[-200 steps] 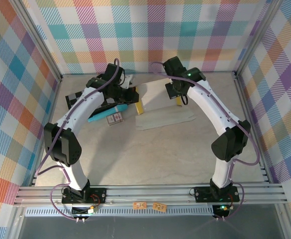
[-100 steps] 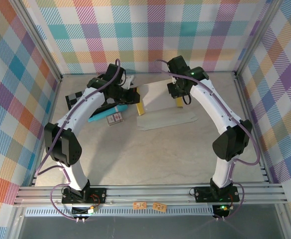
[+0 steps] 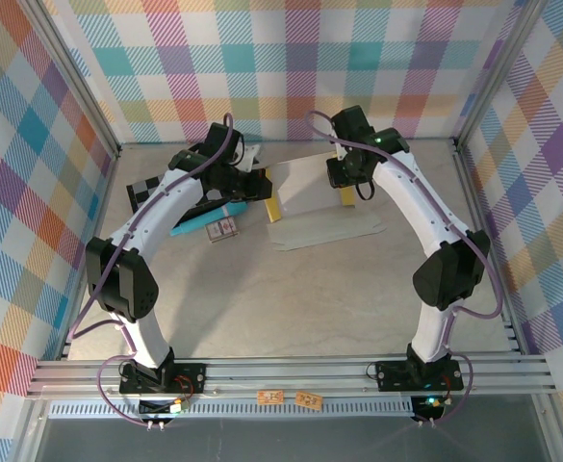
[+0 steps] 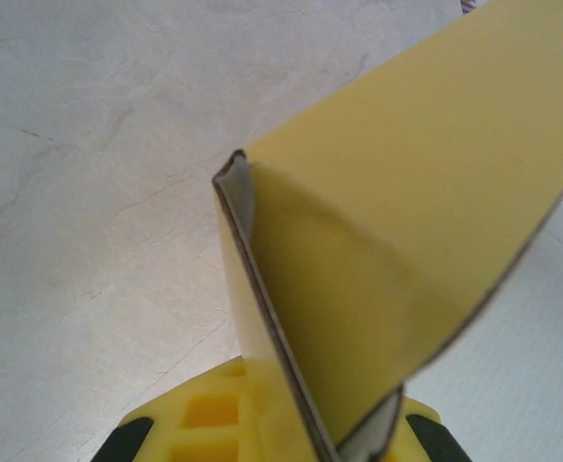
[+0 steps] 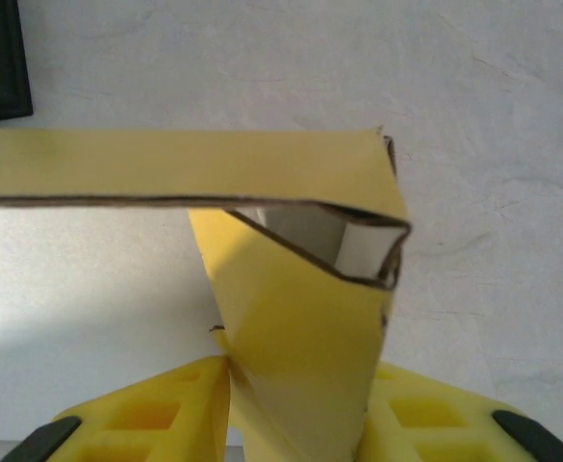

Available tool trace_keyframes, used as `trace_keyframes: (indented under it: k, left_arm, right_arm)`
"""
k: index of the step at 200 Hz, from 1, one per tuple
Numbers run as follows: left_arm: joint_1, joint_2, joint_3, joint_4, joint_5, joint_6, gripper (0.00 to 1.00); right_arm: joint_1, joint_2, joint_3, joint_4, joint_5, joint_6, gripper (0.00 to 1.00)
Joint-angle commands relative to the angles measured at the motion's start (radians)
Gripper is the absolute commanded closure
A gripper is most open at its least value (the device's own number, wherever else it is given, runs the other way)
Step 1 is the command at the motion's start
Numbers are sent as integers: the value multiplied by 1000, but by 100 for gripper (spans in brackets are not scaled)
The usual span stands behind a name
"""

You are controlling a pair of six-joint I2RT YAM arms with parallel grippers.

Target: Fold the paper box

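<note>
The paper box is a half-folded sheet lying pale side up at the back middle of the table, with yellow flaps raised at its left and right ends. My left gripper is at the left end. In the left wrist view its jaws are pinched on a yellow wall of the box. My right gripper is at the right end. Its fingers stand apart, and a hollow, doubled-over yellow flap rises between them.
A black-and-white checkered board lies left of the box, partly under the left arm. A teal tube and a small card lie beside it. Plaid walls and metal rails close the table in on three sides.
My right gripper's jaws have spread apart from a shut pinch on the flap, and that arm has turned slightly. The left gripper keeps its pinch, unmoved.
</note>
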Motion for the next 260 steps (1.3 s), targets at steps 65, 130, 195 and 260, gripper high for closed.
trace_keyframes:
  k: [65,130,195,260]
  left_arm:
    - [-22,-2,67,86,92,-8,100]
    - [-35,13,76,80,67,-19,100]
    - [-62,41,118,30,-9,-22,100]
    - [-62,44,111,66,35,-57,100]
  right_arm:
    - [13,57,57,-59,98,54,73]
    - [97,137,201,-282,515,254,100]
    - [148,228,325,-446,799,292,100]
    - [133,115,230,-186,410,56,99]
